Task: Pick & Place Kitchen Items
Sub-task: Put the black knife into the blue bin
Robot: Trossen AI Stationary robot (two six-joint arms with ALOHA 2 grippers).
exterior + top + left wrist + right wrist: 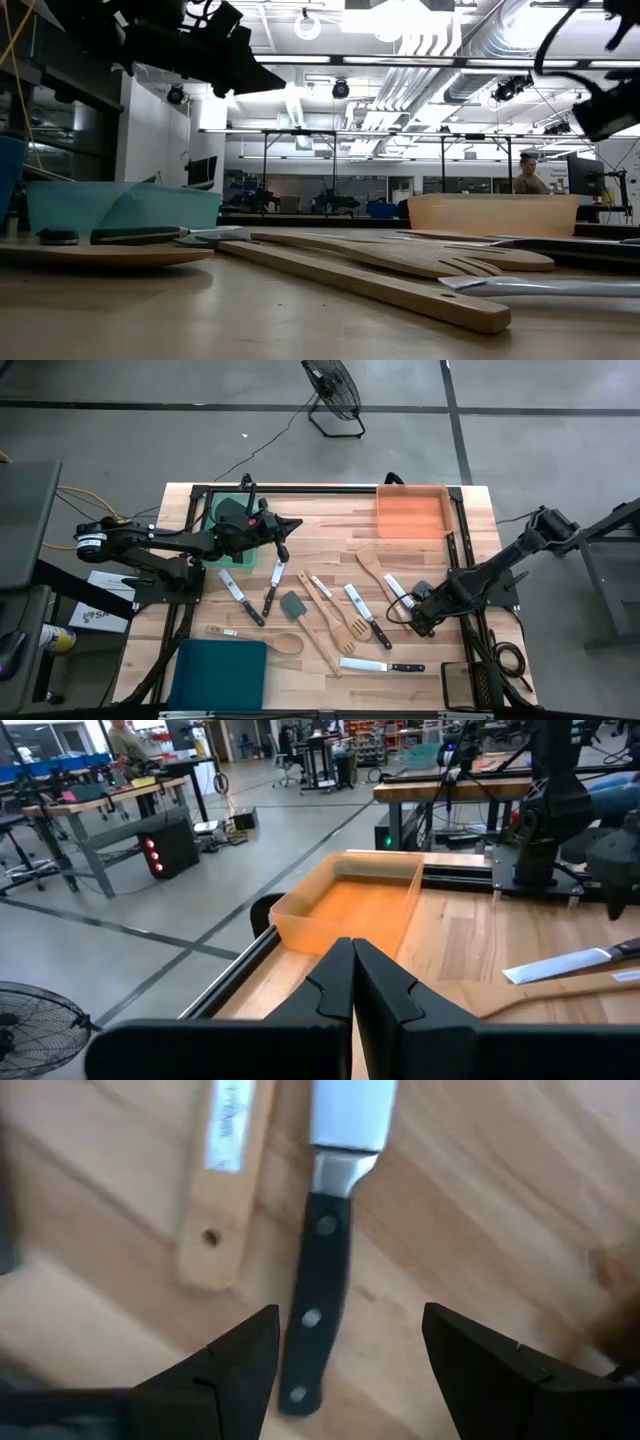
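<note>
Teal-headed spatula's handle foremost on butcher-block table (workshop behind).

The table is pale wood in jointed strips with a smooth, satin finish. At centre frame in the right wrist view, the knife has a bright, smooth steel blade and a matt black riveted handle; the utensil handle beside it is pale bare wood. The orange tray is translucent, slightly glossy plastic. The left gripper fingers are matt black plastic, as are those of the right gripper.
</note>
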